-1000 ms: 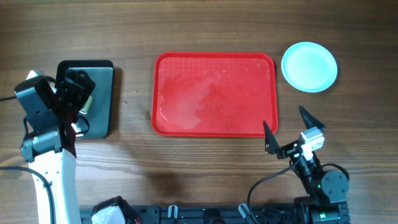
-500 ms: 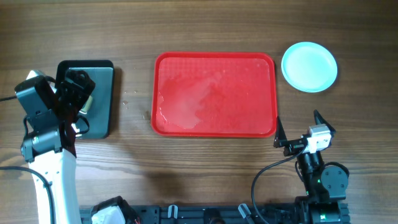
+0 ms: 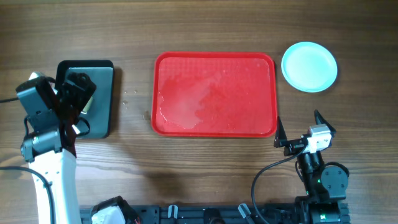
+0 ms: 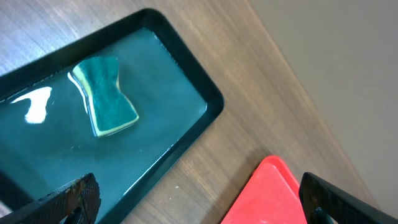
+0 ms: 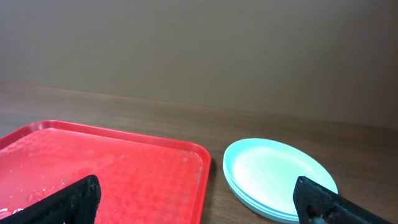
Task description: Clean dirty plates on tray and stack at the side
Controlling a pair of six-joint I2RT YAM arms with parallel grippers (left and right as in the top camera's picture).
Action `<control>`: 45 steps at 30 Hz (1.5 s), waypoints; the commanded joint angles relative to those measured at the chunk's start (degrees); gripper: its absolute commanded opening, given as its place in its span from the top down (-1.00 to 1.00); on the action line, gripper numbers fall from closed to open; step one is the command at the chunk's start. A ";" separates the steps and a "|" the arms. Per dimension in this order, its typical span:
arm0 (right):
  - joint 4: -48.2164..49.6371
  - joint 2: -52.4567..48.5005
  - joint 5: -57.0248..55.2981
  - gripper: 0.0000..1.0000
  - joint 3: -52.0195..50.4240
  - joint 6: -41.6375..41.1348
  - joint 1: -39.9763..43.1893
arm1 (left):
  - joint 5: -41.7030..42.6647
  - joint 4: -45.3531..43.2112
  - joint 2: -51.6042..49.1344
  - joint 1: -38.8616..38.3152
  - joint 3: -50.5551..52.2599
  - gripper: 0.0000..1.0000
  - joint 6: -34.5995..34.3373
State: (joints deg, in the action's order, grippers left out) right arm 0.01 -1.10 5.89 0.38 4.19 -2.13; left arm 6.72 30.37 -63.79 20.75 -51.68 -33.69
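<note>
The red tray point(image 3: 214, 93) lies at the table's middle with wet smears on it and no plates; it also shows in the right wrist view point(image 5: 112, 168) and, as a corner, in the left wrist view point(image 4: 267, 196). The plates point(image 3: 309, 66) sit in a stack on the wood right of the tray, a pale aqua one on top; the stack's edges show in the right wrist view point(image 5: 280, 180). My left gripper point(image 3: 78, 102) is open and empty over the black tray. My right gripper point(image 3: 300, 135) is open and empty, near the tray's front right corner.
A smaller black tray point(image 3: 99, 99) stands at the left with a green sponge point(image 4: 102, 96) lying in shallow water. Small water drops lie on the wood between the two trays.
My right gripper has shifted a little to the right and turned, then held still over the last half second. The left arm, tray and plates have not moved.
</note>
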 commanded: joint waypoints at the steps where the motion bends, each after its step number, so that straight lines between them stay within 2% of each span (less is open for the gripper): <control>1: 0.15 0.83 -0.94 -0.99 -0.09 0.17 0.39 | -0.81 1.99 -0.48 -7.50 0.15 -1.00 10.64; 3: 0.15 0.83 -0.94 -0.99 -0.09 0.20 0.39 | -0.81 2.03 -0.04 -15.15 0.98 -1.00 25.38; 4: 0.15 0.83 -0.94 -0.99 -0.09 0.20 0.39 | -0.83 2.01 1.40 -18.64 2.34 -1.00 30.12; 5: 0.15 0.83 -0.94 -0.99 -0.09 0.17 0.39 | -1.25 2.01 3.69 -20.87 4.94 -1.00 31.80; 9: 0.15 0.83 -0.94 -0.99 -0.09 0.17 0.39 | -1.03 -0.61 6.23 -22.43 11.21 -1.00 31.58; 11: 0.15 0.83 -0.94 -0.99 -0.09 0.17 0.39 | -0.98 -10.69 10.38 -22.40 16.68 -1.00 31.56; 16: 0.15 0.83 -0.94 -1.00 -0.09 0.20 0.39 | -0.98 -28.44 34.82 -22.40 39.39 -1.00 31.54; 20: 0.15 0.83 -0.94 -0.99 -0.09 0.17 0.39 | -1.16 -39.32 47.08 -22.40 50.62 -1.00 31.54; 24: 0.15 0.83 -0.94 -0.99 -0.09 0.17 0.39 | -2.38 -34.95 52.68 -22.29 51.36 -1.00 31.56; 26: 0.15 0.83 -0.94 -1.00 -0.09 0.20 0.39 | -2.75 -26.62 57.44 -21.97 51.36 -1.00 31.56; 29: 0.15 0.83 -0.94 -0.99 -0.09 0.17 0.39 | -2.93 -26.23 63.58 -22.03 51.36 -1.00 31.36; 32: 0.15 0.83 -0.94 -0.99 -0.09 0.17 0.39 | -2.95 -26.05 63.60 -21.99 51.36 -1.00 31.43; 36: 0.15 0.83 -0.94 -0.99 -0.09 0.17 0.39 | -4.94 -25.90 63.60 -21.99 51.36 -1.00 37.59; 45: 0.15 0.83 -0.94 -0.99 -0.09 0.17 0.39 | -9.60 -26.14 63.60 -21.99 51.36 -1.00 36.24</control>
State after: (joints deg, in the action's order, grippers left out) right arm -0.03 -0.73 5.69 0.38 4.21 -2.13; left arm -1.50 3.97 -0.80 -1.43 -0.49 2.72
